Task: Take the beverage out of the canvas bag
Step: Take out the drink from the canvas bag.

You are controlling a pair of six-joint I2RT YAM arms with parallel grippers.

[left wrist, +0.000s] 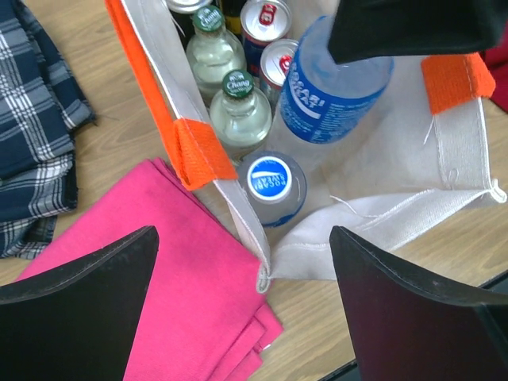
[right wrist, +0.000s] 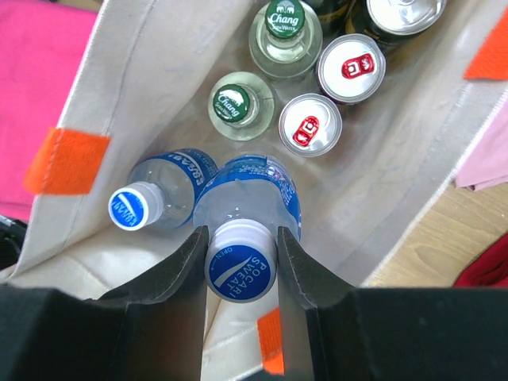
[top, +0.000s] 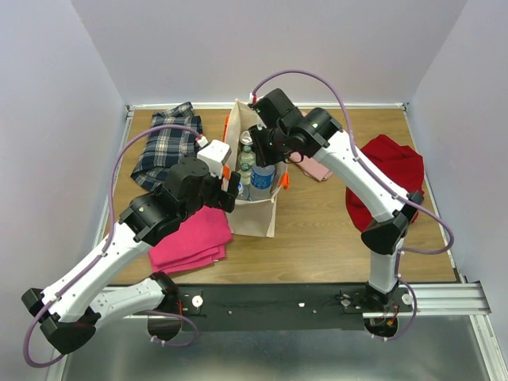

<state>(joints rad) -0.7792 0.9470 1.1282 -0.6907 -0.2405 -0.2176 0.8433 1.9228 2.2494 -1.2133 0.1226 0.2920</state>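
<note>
The beige canvas bag (top: 255, 216) with orange handles (left wrist: 198, 151) stands upright at mid-table, full of drinks. My right gripper (right wrist: 240, 238) reaches into it from above, shut on the white-and-blue cap of a blue-labelled Pocari Sweat bottle (right wrist: 248, 197). In the left wrist view that bottle (left wrist: 325, 95) stands higher than the other drinks, tilted, its top hidden by the right gripper. My left gripper (left wrist: 244, 234) hovers open over the bag's near left corner, fingers (left wrist: 87, 294) apart with nothing between them.
In the bag are a second Pocari bottle (right wrist: 155, 198), two green-capped Chang bottles (right wrist: 238, 103) and cans (right wrist: 311, 125). A folded pink cloth (top: 190, 238) lies left of the bag, a plaid cloth (top: 167, 143) at back left, a red cloth (top: 389, 171) to the right.
</note>
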